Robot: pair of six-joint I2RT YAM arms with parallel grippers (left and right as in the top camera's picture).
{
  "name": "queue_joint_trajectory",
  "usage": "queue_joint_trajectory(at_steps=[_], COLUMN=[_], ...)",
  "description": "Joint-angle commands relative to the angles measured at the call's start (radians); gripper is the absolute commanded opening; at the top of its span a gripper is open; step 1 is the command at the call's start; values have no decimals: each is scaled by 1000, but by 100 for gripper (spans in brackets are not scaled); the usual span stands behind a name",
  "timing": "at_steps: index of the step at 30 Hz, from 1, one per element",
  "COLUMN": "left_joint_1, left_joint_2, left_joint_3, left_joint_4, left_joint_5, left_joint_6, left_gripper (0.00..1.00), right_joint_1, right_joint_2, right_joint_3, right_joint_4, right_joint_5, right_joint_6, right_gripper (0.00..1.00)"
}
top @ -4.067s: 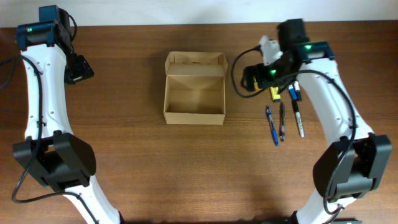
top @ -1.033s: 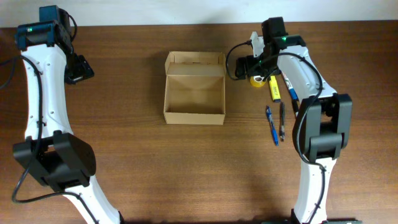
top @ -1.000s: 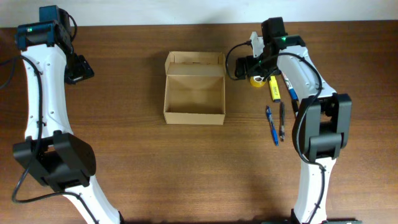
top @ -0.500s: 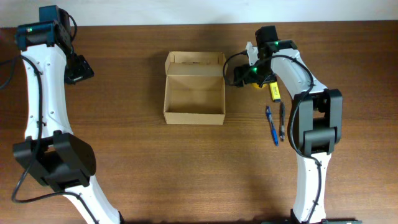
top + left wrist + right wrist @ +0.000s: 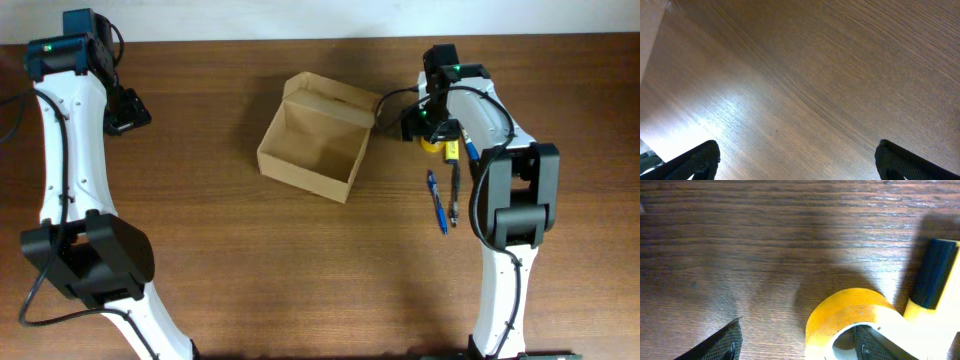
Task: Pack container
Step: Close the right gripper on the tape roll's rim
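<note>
Container [image 5: 313, 150]: flap up, sitting skewed, upper centre of overhead view. Right gripper [image 5: 797, 330] fingers [image 5: 725, 341] spread apart, just off the container's right corner. Yellow tape roll [image 5: 847, 312] sits by the right-hand finger; contact unclear. Yellow marker [image 5: 930, 287] just beside roll. Left gripper [image 5: 797, 150], upper left, spread wide over table [image 5: 805, 75].

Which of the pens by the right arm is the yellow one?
The yellow marker with the dark cap, lying beside the tape roll. The blue pen and the dark pen lie nearer the arm's base.
</note>
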Motion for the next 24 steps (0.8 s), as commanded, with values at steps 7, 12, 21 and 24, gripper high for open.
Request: queue_joint_trajectory(at_steps=[7,12,21,24], left_joint_1=[8,8,8,8], left_joint_2=[9,9,9,9], left_joint_3=[-5,-5,-5,-5], left_joint_4=[2,2,2,2], left_joint_5=[-6,-6,-7,-6], left_joint_6=[11,11,11,11], left_gripper=[100,100,100,100], right_joint_1=[0,0,0,0], right_joint_2=[14,14,14,10], right_joint_3=[11,11,15,36], right_joint_4=[-12,-17,-23,-35], right_joint_5=[30,30,25,-6], right_joint_6=[23,24,27,26], right_gripper=[45,28,4,4])
